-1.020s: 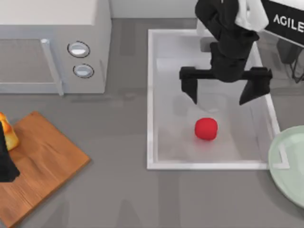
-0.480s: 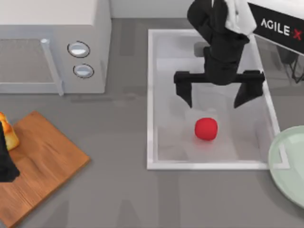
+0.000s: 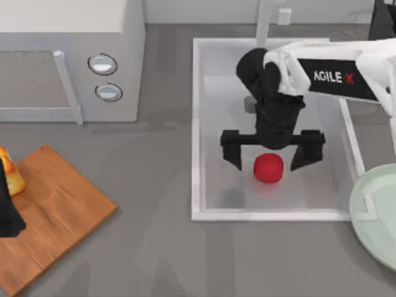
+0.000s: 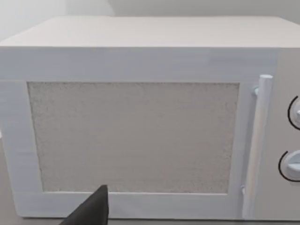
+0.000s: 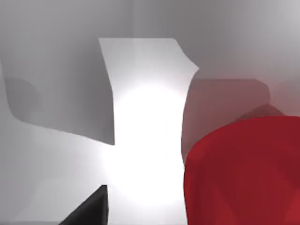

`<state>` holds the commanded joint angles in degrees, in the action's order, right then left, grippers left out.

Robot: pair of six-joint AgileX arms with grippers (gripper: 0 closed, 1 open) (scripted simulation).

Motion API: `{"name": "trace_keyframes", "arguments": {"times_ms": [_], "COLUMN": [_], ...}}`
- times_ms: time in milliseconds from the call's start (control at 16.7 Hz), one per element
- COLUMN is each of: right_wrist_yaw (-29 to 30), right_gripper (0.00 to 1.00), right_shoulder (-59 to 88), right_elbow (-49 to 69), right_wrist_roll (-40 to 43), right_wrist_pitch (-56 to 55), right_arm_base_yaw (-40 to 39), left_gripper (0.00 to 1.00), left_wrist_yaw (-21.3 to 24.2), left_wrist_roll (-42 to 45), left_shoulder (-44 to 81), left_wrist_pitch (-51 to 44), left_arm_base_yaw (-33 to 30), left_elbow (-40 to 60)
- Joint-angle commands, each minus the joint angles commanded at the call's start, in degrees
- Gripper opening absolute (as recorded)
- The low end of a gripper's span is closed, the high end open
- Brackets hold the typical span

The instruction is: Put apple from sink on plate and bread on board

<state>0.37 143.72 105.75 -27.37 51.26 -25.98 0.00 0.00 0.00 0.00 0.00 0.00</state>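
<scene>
My right hand [image 3: 272,151] hangs spread astride the apple [image 3: 268,168] in the sink [image 3: 197,124] (seemingly untouched); my left hand [image 3: 7,213], by the bread [image 3: 11,173], I cannot tell.

Microwave [image 3: 68,59]: white box unit at back of counter [image 3: 154,247], well apart from right claw [image 3: 272,154], on its left as seen from above. Door shut. Frosted grey window panel [image 4: 133,136] w/ pale frame. Vertical bar handle [image 3: 68,86] beside door, upright. Two round knobs [image 3: 103,64] on control strip, one above the other, on the side of the unit nearer that claw. Top surface flat, plain. Counter: grey, matte; bare stretch in front of microwave. Wall behind: pale, plain.
</scene>
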Motion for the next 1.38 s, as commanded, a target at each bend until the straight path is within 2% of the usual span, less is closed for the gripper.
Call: {"name": "trace_keyframes", "arguments": {"times_ms": [180,480,1260,1380], "right_wrist_yaw": [0.05,0.06,0.06,0.06], "right_gripper": [1.0,1.0,0.02,0.0], "right_shoulder": [3.4,4.15,4.15,4.15], "right_elbow": [-3.15,-3.82,-3.82,-3.82], "right_wrist_roll": [-0.07,-0.09,-0.09,-0.09], "right_wrist_pitch": [-6.13,-7.2,-7.2,-7.2], "right_arm_base_yaw": [-0.11,-0.13,-0.13,-0.13], "left_gripper": [1.0,1.0,1.0,1.0], "left_wrist_yaw": [0.0,0.0,0.0,0.0], "left_wrist_roll": [0.0,0.0,0.0,0.0], "left_shoulder": [0.0,0.0,0.0,0.0], "left_wrist_pitch": [0.0,0.0,0.0,0.0], "left_arm_base_yaw": [0.0,0.0,0.0,0.0], "left_elbow": [0.0,0.0,0.0,0.0]}}
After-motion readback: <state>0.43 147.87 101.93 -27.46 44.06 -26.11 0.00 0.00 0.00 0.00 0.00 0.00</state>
